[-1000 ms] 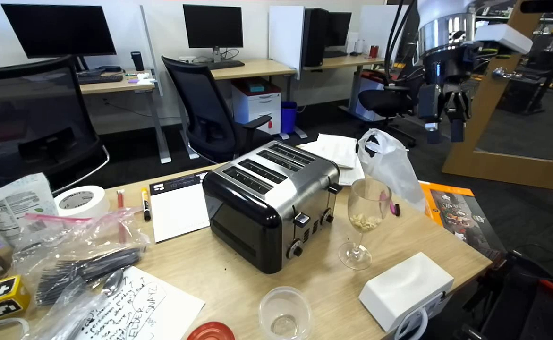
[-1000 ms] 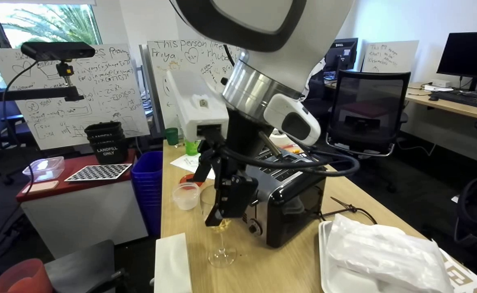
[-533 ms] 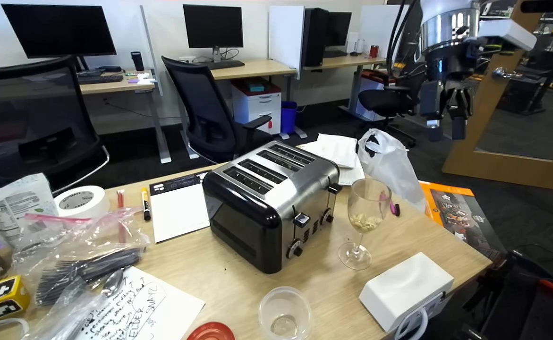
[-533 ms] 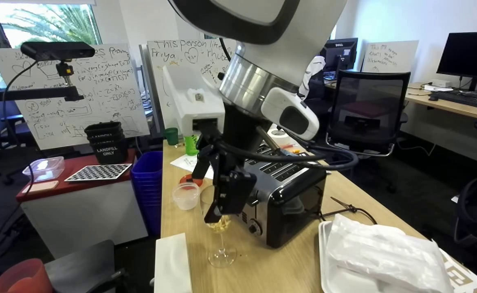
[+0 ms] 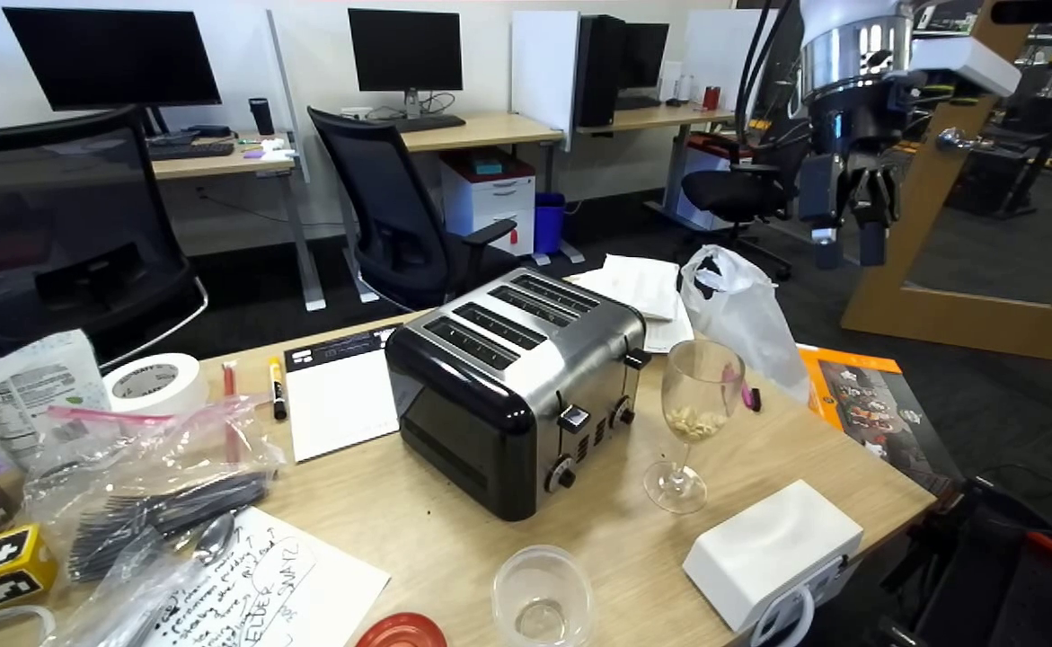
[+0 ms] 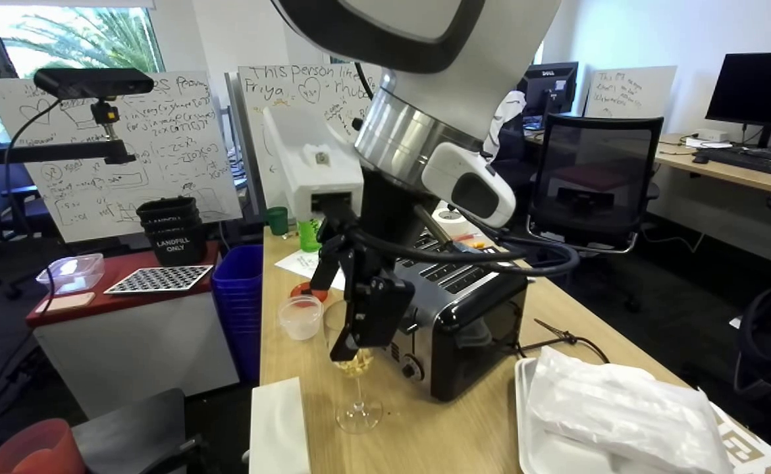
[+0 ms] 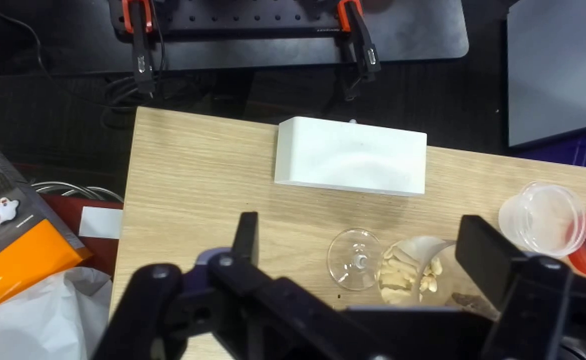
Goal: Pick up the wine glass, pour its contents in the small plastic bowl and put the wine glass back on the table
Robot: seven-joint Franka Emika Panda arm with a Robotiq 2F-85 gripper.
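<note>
The table point(image 5: 633, 575) spreads beneath the gripper point(image 5: 850, 249). The toaster point(image 5: 526, 395), lower than the gripper too, may hem in a sideways approach. The gripper's jaws stand spread wide and grasp nothing, presumably to fit around the wine glass point(image 5: 703, 373), which stands upright below, well apart from them. Farther from the gripper than the glass sits the small plastic bowl point(image 5: 542, 584), probably near for a short pour; the pale yellow bits point(image 5: 694, 422) lie in the glass.
</note>
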